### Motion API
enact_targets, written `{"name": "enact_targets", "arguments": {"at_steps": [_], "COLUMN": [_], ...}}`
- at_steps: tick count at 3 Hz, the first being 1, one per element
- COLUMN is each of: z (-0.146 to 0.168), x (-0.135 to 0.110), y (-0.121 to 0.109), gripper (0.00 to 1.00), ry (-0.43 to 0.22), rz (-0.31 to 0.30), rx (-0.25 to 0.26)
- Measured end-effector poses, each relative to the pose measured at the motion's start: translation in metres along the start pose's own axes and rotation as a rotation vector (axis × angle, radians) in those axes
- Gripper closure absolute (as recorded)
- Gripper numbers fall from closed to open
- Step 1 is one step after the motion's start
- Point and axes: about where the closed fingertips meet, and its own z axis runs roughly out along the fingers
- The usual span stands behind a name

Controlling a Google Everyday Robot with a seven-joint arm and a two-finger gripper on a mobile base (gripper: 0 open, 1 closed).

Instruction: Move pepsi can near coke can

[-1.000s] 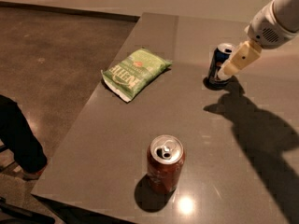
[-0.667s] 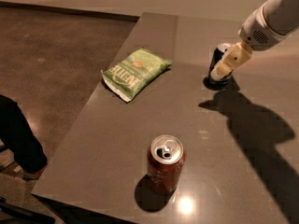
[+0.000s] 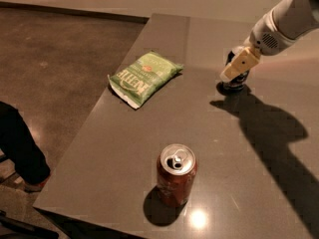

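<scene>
Two cans and one snack bag lie on the grey tabletop [image 3: 124, 148] in this camera view. The coke can [image 3: 176, 176], red-brown with its silver top and pull tab showing, stands upright near the front edge. The pepsi can [image 3: 241, 78] stands well apart from it, toward the far right. The green chip bag [image 3: 144, 77] lies flat near the left edge, further back than the coke can. My claw [image 3: 233, 72] is at the pepsi can, its pale beige casing crossing the can's near side so that only a dark sliver of the can and its foot show. What has changed: a second ago the claw hung just to the right of the can, whose blue side and silver top were in plain sight; since then it has swung in and down over the can. The can itself stands where it stood, and the coke can and bag have not shifted. I cannot tell whether the claw is clenched on the can or merely set about it. The white arm [image 3: 289, 21] reaches in from the upper right and throws a long shadow [image 3: 269, 123] toward the front. I judge the approach complete and leave the grasp open. The carry toward the coke can has not begun, and its path looks unobstructed
</scene>
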Motion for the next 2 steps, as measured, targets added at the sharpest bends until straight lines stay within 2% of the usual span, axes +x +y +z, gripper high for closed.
{"name": "enact_targets", "arguments": {"at_steps": [2], "z": [-0.0042], "x": [-0.0042], "y": [0.0052], "gripper": [0.65], "ry": [-0.017], "rz": [-0.018], "rx": [-0.025]}}
